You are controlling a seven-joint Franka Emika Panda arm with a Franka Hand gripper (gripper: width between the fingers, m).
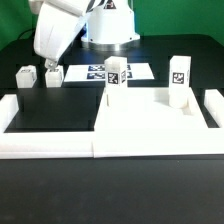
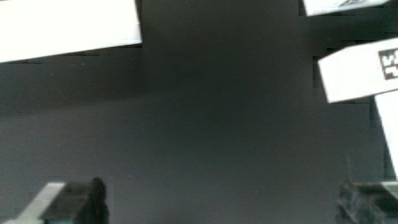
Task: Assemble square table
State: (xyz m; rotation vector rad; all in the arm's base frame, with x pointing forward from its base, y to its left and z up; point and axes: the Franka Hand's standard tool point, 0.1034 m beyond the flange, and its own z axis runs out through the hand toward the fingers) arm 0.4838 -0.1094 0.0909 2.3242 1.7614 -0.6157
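The white square tabletop (image 1: 150, 115) lies flat at the exterior view's front right. Two white tagged legs (image 1: 116, 72) (image 1: 177, 80) stand upright at its far side. Two more legs (image 1: 26, 76) (image 1: 52, 74) stand on the black table at the far left. My gripper (image 1: 48, 62) hangs just above these two legs. In the wrist view my gripper (image 2: 222, 205) is open, its fingers (image 2: 71, 200) wide apart with only dark table between them. A tagged leg (image 2: 365, 75) and two other white pieces (image 2: 63, 30) (image 2: 347, 5) lie beyond the fingertips.
A long low white border wall (image 1: 60, 145) runs along the front and up both sides (image 1: 213, 105). The marker board (image 1: 95, 71) lies flat at the back, in front of the robot base (image 1: 108, 25). Bare black table (image 1: 55, 105) lies left of the tabletop.
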